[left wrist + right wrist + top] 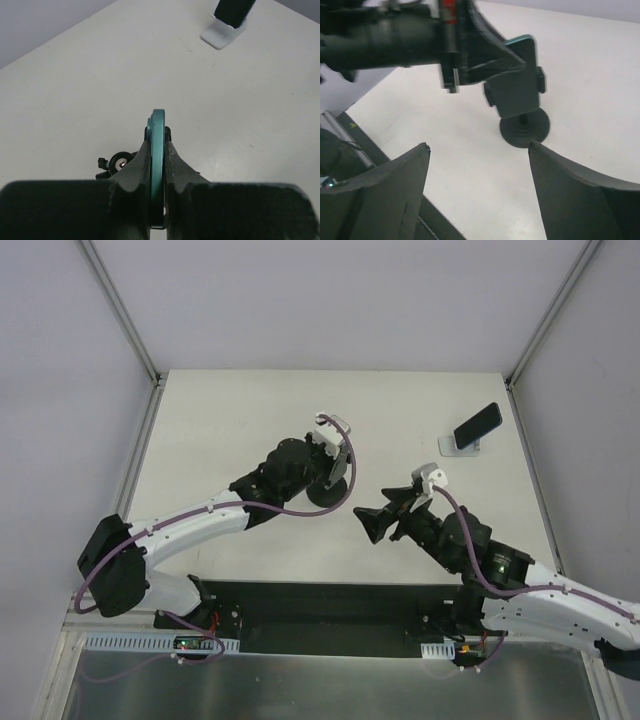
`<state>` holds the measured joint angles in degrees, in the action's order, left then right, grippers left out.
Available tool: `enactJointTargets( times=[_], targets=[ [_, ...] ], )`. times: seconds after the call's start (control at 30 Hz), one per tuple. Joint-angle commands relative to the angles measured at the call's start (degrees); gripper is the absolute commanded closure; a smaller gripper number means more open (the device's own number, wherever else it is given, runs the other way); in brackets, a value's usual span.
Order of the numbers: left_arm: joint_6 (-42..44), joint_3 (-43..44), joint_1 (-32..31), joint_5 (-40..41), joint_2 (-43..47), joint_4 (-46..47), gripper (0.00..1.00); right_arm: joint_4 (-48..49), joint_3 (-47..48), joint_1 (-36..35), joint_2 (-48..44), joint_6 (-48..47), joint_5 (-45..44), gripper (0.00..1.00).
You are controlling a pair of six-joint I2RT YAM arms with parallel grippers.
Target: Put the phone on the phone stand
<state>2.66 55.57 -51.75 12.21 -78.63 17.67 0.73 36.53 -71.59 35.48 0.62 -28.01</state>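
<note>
The phone (478, 424) already leans on the phone stand (463, 447), between the fingers of the left hand (158, 137) and ahead of the right hand (479, 147). Placing looks done (only withdrawal remains, I judge). The left hand is clenched on the teal-edged phone in the black pole stand (525, 129); the right hand is released and empty. Next: free the phone without tipping it.

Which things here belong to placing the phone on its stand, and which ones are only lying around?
Part of the job:
phone
black phone stand, with the phone already resting on it

Not part of the job:
pale stand at the right, with a black slab on it
</note>
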Motion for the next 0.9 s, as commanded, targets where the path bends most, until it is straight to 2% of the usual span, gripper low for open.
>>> enactJointTargets(
  times=[0.0,0.03,0.07,0.1,0.13,0.17,0.2,0.3,0.37,0.4,0.43,0.47,0.5,0.53,0.57,0.63,0.7,0.73,0.77,0.83,0.87],
  targets=[
    [0.8,-3.1,4.4,-17.7,6.0,-3.8,1.0,-7.1,0.5,14.3,0.7,-5.0,22.3,0.18],
    [1.0,-3.3,5.4,-21.7,6.9,-4.0,1.0,-8.5,0.8,19.7,1.4,-4.9,25.6,0.18],
    [1.0,-3.4,6.3,-30.1,8.5,-4.6,1.0,-8.8,1.1,21.9,3.3,-4.2,27.5,0.17],
    [1.1,-3.6,8.6,-33.1,9.2,-5.0,1.0,-9.1,2.2,24.5,4.5,-3.9,35.7,0.15],
    [1.2,-4.0,9.4,-35.0,9.9,-4.9,1.0,-9.7,2.8,29.0,5.6,-3.7,39.8,0.15],
    [1.2,-4.4,10.3,-37.3,10.7,-4.7,1.0,-9.3,3.2,30.7,7.5,-3.4,43.4,0.14],
    [1.4,-4.3,12.1,-43.3,10.8,-4.8,1.0,-8.6,3.5,32.0,8.4,-3.6,48.8,0.14],
    [3.6,-1.8,13.1,-53.0,9.4,-8.6,1.0,-8.5,6.6,34.5,12.1,-7.1,53.8,0.13],
    [4.6,-0.6,13.1,-55.1,8.8,-11.1,1.0,-9.1,9.2,35.3,14.9,-8.7,55.2,0.13],
    [4.0,0.2,13.2,-54.9,8.8,-11.6,0.96,-9.2,10.0,35.5,15.9,-10.1,56.6,0.13],
    [3.2,0.8,13.5,-53.2,8.9,-12.3,0.72,-9.3,10.8,35.7,16.8,-10.4,56.6,0.13],
    [1.8,1.4,14.0,-52.5,9.6,-13.0,0.61,-9.3,12.4,35.6,18.5,-10.3,56.1,0.13],
    [-0.6,2.3,14.5,-52.1,10.3,-13.2,0.55,-9.3,13.2,35.6,19.3,-9.9,53.8,0.13],
    [-1.7,2.7,14.7,-50.6,11.1,-13.5,0.17,-9.0,13.8,35.6,20.1,-7.9,52.7,0.12],
    [-2.5,3.7,14.9,-50.0,13.0,-14.6,0.01,-8.7,14.6,35.3,20.9,-7.0,50.3,0.01],
    [-2.6,3.8,15.0,-47.6,15.8,-14.9,0.01,-6.9,14.3,31.9,20.6,-4.9,45.6,0.04],
    [-2.6,3.7,15.6,-45.0,20.3,-15.7,0.01,-5.8,13.7,28.2,19.6,-4.1,36.7,0.04],
    [-2.6,3.5,15.8,-43.2,22.0,-15.7,0.01,-5.8,13.8,24.1,19.8,-2.5,32.7,0.04],
    [-2.6,3.0,16.0,-35.8,25.0,-15.8,0.01,-6.0,14.3,22.4,20.4,-1.1,24.1,0.04],
    [-2.5,3.1,16.0,-27.5,27.4,-17.3,0.01,-8.1,17.2,18.4,22.2,1.4,18.9,0.04],
    [-4.1,3.5,16.1,-18.4,28.6,-17.4,0.01,-9.2,18.8,17.0,25.0,4.0,12.4,0.04]
  ],
)
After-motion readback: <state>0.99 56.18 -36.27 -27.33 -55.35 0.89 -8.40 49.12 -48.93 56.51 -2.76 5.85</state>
